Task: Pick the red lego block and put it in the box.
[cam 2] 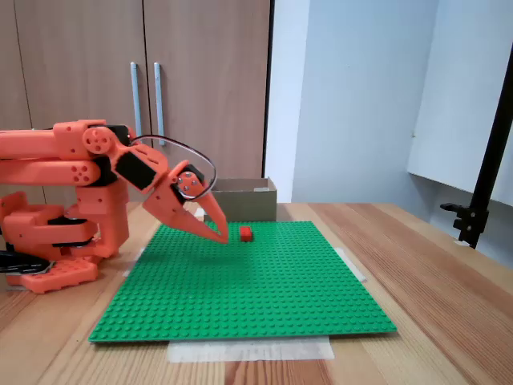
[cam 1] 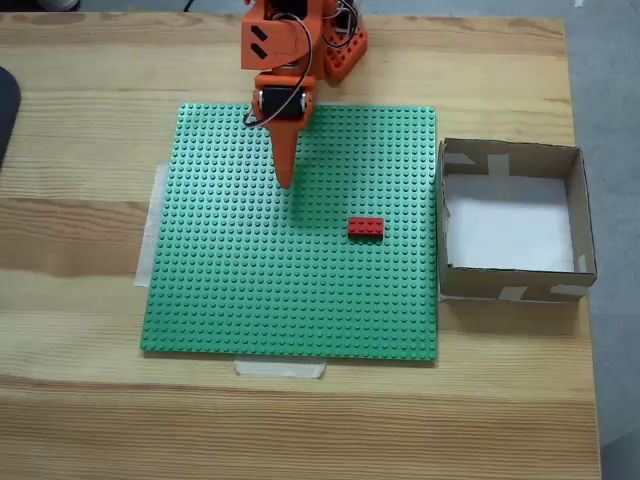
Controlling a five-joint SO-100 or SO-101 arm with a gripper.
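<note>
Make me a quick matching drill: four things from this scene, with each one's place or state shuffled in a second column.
1. small red studded lego block
2. shallow brown cardboard box
3. orange two-finger gripper
4. big green studded baseplate

A. taped to the wooden table
B. holds nothing
C. lies on the green studs
D. hangs above the plate, shut

Pairs: 1-C, 2-B, 3-D, 4-A

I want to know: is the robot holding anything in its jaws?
No, nothing. The gripper hangs shut above the green baseplate, and the red lego block lies apart.
</note>
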